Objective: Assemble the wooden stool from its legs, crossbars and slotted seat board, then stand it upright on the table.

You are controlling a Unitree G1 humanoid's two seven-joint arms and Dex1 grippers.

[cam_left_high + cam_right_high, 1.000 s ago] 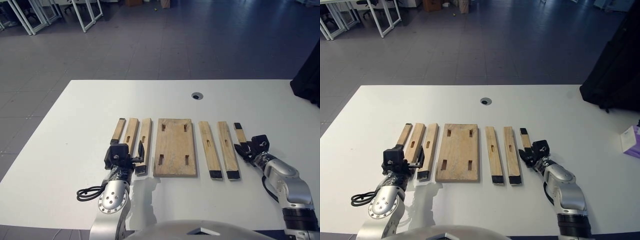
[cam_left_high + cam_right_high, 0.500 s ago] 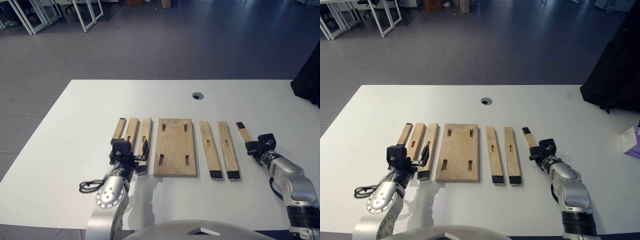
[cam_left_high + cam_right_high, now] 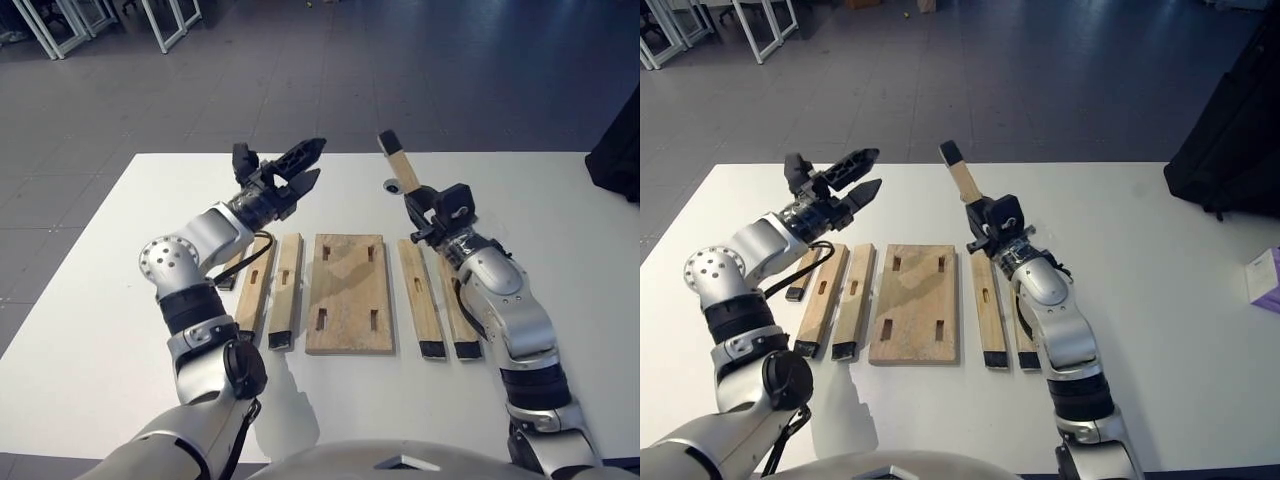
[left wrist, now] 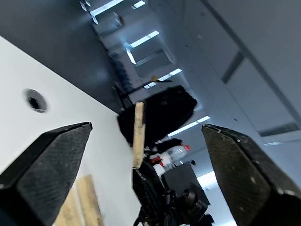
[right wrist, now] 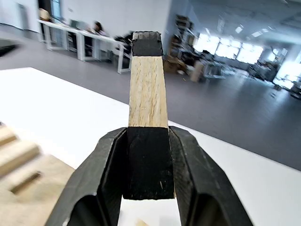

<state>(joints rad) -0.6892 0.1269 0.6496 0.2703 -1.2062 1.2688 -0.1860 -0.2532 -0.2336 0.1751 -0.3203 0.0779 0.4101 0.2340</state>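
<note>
Right gripper [image 3: 424,207] clamps a crossbar [image 3: 397,165] aloft by its dark end; left gripper [image 3: 312,161], spread empty, probably awaits it.

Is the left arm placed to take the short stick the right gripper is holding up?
Probably yes. The left gripper is open, in the air near the free end of the short stick clamped in the right gripper, with nothing between them.
</note>
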